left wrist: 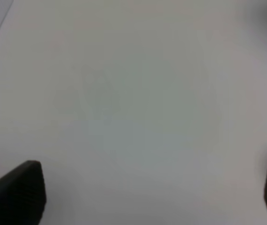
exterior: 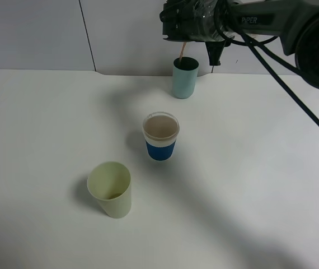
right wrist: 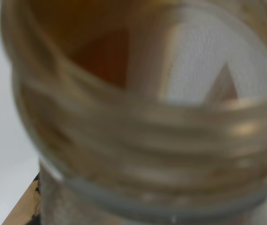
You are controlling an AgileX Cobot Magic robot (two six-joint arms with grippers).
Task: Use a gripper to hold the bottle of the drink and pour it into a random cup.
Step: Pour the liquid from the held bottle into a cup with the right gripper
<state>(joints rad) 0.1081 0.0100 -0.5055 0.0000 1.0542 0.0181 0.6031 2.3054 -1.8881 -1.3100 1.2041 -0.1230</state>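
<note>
1. Three cups stand on the white table (exterior: 47, 123), in a loose line from the far edge toward the front.
2. The teal cup (exterior: 184, 78) is nearest the far edge, right of the middle, and stands upright.
3. The blue-sleeved white cup (exterior: 160, 136) is around the table's middle. The pale green cup (exterior: 110, 189) is closer to the front edge and further left. All three are well apart.
4. The right gripper (exterior: 193, 28) hangs above the teal cup, its fingers clamped on the bottle of the drink (right wrist: 147, 140).
5. The bottle is off the table and tipped over, its open mouth over the teal cup's rim.
6. A thin brown stream (exterior: 182, 53) falls from the mouth into the teal cup.
7. In the right wrist view the threaded neck fills the frame, blurred, with brown liquid (right wrist: 100, 51) inside.
8. The left gripper (left wrist: 154, 192) hovers over bare table, its dark fingers (left wrist: 21, 187) spread wide with nothing between them.
</note>
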